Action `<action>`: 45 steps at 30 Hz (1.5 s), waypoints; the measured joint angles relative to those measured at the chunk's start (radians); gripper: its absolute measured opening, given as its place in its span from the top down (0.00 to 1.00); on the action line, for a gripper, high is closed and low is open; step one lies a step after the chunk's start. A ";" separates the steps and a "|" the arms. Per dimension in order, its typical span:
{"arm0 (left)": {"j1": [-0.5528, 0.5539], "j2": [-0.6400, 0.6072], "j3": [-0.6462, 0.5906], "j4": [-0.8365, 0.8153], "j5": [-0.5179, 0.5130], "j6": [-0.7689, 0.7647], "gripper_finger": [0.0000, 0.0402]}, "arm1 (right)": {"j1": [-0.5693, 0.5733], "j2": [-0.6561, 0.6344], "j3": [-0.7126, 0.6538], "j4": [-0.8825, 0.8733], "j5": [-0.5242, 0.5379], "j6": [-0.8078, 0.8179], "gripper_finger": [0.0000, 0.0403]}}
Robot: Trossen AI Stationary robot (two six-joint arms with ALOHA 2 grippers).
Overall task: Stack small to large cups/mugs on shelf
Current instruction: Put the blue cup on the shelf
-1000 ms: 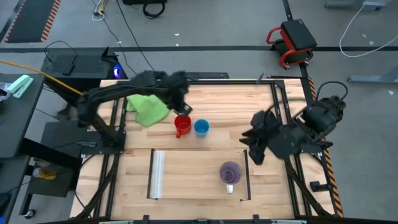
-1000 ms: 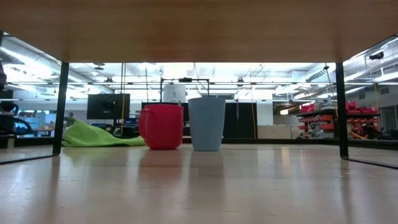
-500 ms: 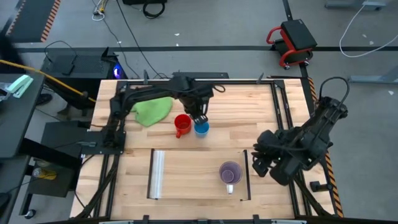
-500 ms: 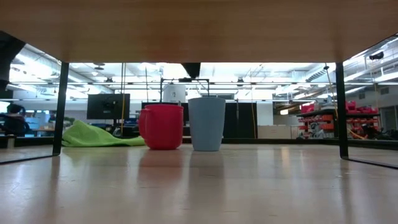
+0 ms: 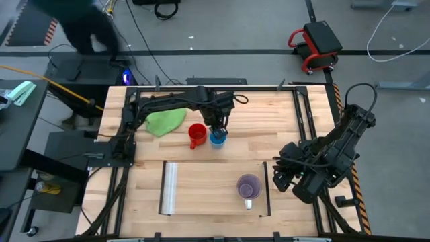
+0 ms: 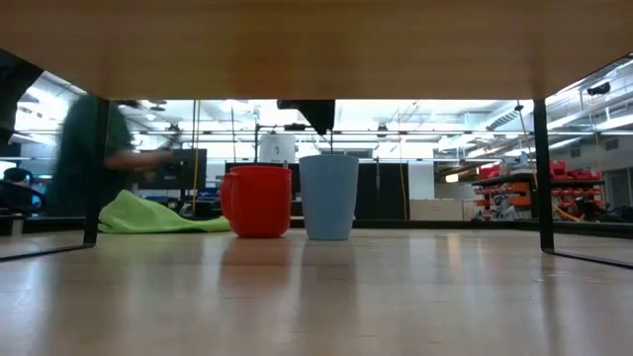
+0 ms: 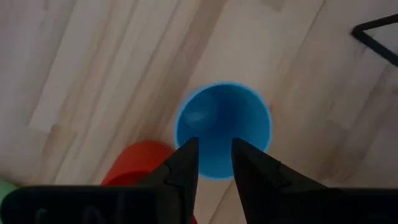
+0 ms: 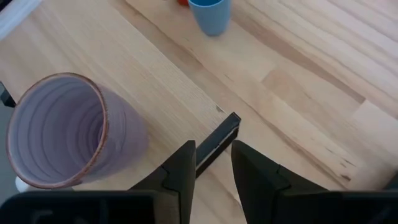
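Observation:
A light-blue cup [image 5: 217, 138] and a red mug [image 5: 196, 135] stand upright side by side on the table, behind the shelf [image 5: 215, 185]. My left gripper [image 7: 214, 158] hangs open just over the blue cup [image 7: 224, 127], pointing down; in the low view its fingers [image 6: 315, 111] are clear of the rim [image 6: 328, 156]. A lilac mug [image 5: 248, 186] stands upright on the shelf beside the dark rail [image 5: 267, 188]. My right gripper [image 8: 213, 158] is open above that rail [image 8: 217, 142], to the right of the lilac mug [image 8: 62, 130].
A green cloth [image 5: 164, 121] lies at the far left of the table, beside the red mug. The shelf's silvery rail [image 5: 170, 188] lies at its left end. A person [image 6: 94, 158] passes behind the table on the left.
My left gripper has gone from above the red mug toward the table's right and near edges and down, and now hangs over the blue cup. My right gripper has sunk toward the near edge, to the dark rail beside the lilac mug. A person has walked in behind the table.

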 joint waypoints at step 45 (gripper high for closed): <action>0.004 0.093 0.135 -0.110 -0.076 0.038 0.73 | 0.141 0.056 0.000 -0.009 0.089 0.162 0.73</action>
